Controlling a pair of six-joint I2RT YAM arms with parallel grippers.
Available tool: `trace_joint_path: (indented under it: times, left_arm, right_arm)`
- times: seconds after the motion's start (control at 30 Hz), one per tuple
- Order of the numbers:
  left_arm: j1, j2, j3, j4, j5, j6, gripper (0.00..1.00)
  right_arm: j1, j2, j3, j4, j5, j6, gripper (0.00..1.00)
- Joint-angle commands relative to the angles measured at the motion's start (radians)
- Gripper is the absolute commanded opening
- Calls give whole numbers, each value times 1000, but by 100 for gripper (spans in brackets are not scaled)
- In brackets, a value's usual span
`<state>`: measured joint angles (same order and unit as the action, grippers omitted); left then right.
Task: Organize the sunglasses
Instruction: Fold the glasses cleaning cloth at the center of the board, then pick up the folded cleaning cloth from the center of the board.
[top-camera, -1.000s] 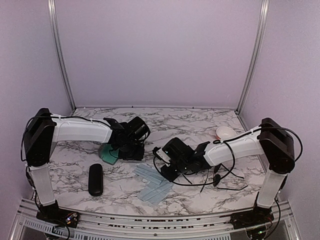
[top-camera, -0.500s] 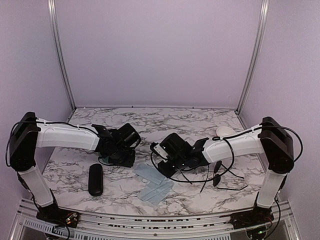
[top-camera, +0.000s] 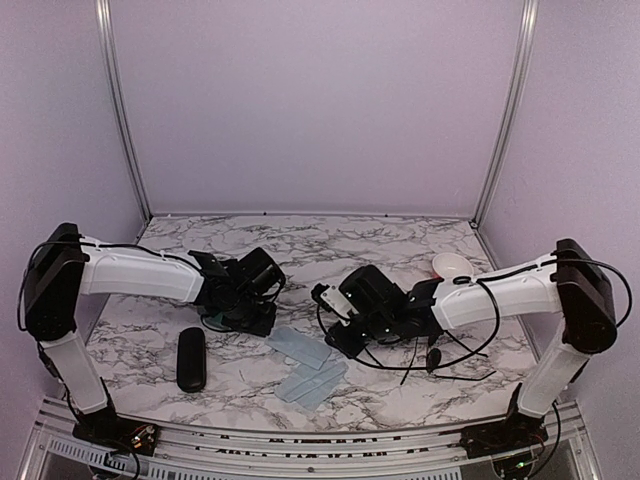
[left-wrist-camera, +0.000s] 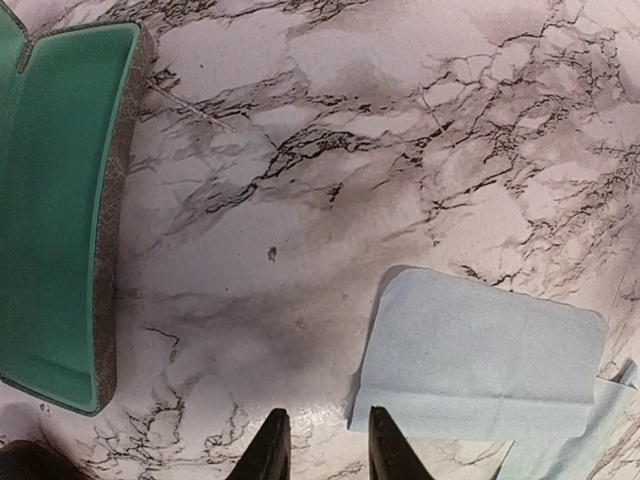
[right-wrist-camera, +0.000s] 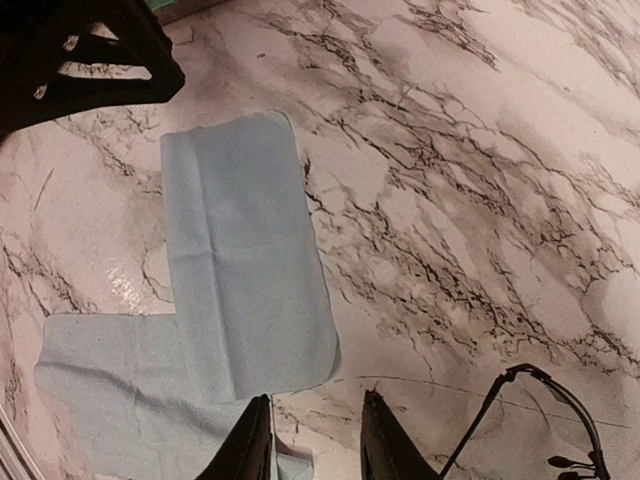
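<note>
Judging step in hand as approach ahead of pickup: nothing grasped, sorting not yet begun.

Hovering L gripper (left-wrist-camera: 326, 420) low over worktop (left-wrist-camera: 350, 150), jaws released to a narrow gap w/ nothing between. Pointing it at bare marble, w/ open green-lined case (left-wrist-camera: 55, 200) to the left and blue cloth (left-wrist-camera: 480, 360) to the right.

Hovering R gripper (right-wrist-camera: 315, 410) near centre, jaws likewise parted a little and empty, w/ blue cloth just to the left.

Locating sunglasses (top-camera: 434, 357) flat on worktop at near right: right of R gripper, near but not touching, and well apart from L gripper. Making out one pair only; unable to tell whether a 2nd pair is lying there too.

Noting glossy black oval case (top-camera: 191, 358) closed at near left, apart from both grippers.

Expecting next move (est.) to be calling for:
- swinging R gripper right, over the frame;
- lining jaws across bridge or a temple arm;
- descending gently, then clenching lightly.

Anticipating thin wire slipping out or bending under hard squeeze.
</note>
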<state>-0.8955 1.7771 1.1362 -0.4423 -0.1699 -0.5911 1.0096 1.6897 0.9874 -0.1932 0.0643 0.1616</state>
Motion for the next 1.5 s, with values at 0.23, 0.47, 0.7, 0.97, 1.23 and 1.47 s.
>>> trace_joint_path:
  times: [0.23,0.47,0.7,0.97,1.23,1.47]
  left_arm:
    - [-2,-122,-59,-7,8,-95,29]
    - [-16,-109,-128,97,57,-181,26]
    - [-22,-76,-138,159,56,-61,24]
    - [-26,-97,-133,173,-20,268,28]
    - [-26,-107,-189,247,-19,429,37]
    - [-25,-122,-221,288,-23,451,38]
  right_arm:
    - [83,46,101,-15,-101,-116,24]
    - [107,110,139,-34,-86,-131,20]
    - [110,124,129,-51,-102,-136,17]
    - [112,111,101,-35,-112,-154,17]
    - [112,151,113,-44,-80,-157,13]
    - [112,169,102,-47,-65,-154,13]
